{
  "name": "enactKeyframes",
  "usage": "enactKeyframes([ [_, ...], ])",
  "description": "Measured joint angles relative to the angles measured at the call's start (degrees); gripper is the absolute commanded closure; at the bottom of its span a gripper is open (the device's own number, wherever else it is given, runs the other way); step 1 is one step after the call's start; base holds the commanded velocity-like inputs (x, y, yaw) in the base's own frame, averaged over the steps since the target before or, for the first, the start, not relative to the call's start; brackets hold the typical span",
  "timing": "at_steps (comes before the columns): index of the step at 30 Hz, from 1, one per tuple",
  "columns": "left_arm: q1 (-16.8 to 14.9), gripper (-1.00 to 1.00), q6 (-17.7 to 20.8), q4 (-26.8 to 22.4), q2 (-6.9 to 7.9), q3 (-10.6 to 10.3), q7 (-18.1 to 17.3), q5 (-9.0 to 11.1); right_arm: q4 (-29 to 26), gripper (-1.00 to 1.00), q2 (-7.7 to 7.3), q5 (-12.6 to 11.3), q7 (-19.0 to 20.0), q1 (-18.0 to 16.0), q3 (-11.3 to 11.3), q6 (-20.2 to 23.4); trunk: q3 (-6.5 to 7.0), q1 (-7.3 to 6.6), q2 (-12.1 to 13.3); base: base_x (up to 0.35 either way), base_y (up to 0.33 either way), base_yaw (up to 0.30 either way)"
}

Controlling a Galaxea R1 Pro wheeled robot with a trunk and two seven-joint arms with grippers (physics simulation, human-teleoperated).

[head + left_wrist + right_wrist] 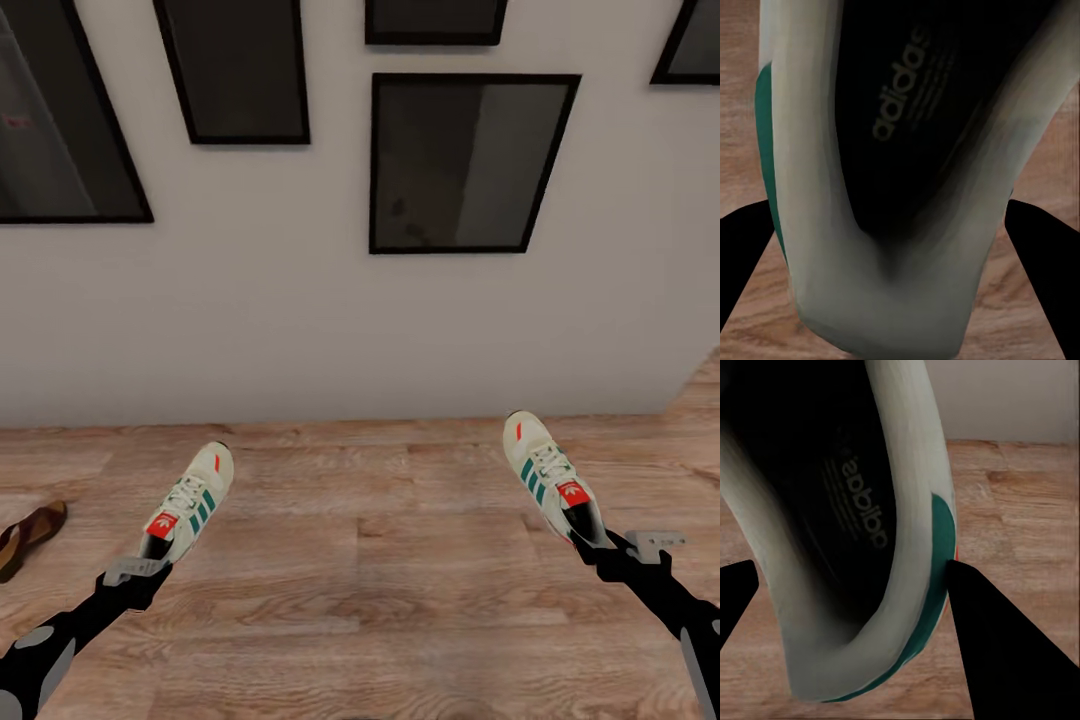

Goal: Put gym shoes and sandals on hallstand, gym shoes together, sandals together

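Fingers of the left gripper [150, 562] and right gripper [600, 545] each clamped one cream, green-striped gym shoe [192, 501] [552, 478] by its heel.

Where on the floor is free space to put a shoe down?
The floor is bare between the left shoe and the right shoe, up to the wall. At the far left a sandal takes the edge.
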Motion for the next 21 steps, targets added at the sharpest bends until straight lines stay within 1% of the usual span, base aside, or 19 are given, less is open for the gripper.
enactKeyframes([
  [6, 0.0, 1.0, 0.0, 0.0, 0.01, -0.01, 0.01, 0.0, 0.0, 1.0, 0.0, 0.0, 0.01, 0.0, 0.0, 0.0, 0.18, -0.01, 0.0, 0.032, -0.008, -0.29],
  [13, 0.01, 1.0, -0.01, -0.08, 0.02, 0.0, 0.02, -0.01, -0.01, 1.0, 0.0, 0.05, -0.05, -0.01, 0.0, 0.01, 0.38, -0.03, 0.0, 0.262, -0.139, -0.29],
  [21, 0.01, 1.0, -0.11, 0.0, -0.05, 0.0, 0.08, 0.05, -0.02, 1.0, 0.0, 0.03, -0.04, -0.01, 0.0, 0.02, 0.62, -0.02, 0.0, 0.245, -0.185, -0.29],
])
